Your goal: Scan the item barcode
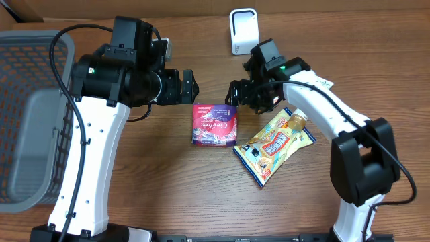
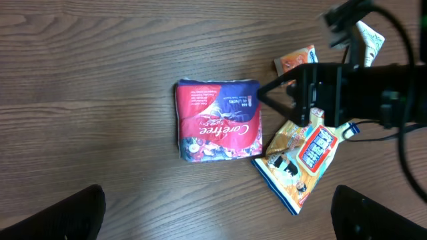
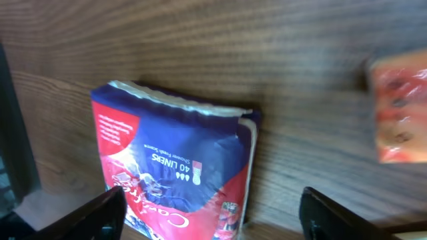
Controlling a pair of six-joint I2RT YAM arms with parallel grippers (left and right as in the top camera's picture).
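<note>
Scan not yet begun: the pack [image 1: 216, 124] lies ungripped on the table [image 1: 161, 195], right gripper [image 3: 212, 203] wide open over it, left gripper [image 1: 190, 84] open, empty; pickup and presentation remain.

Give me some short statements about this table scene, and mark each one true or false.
1. The Carefree pack lies flat on the table. True.
2. The left gripper holds the pack. False: its jaws are open and empty.
3. The yellow snack bag is inside the grey basket. False: it lies on the table beside the pack.
4. A white device stands on the table, apart from the pack. True.
5. The right gripper is open, close to the pack. True.
</note>
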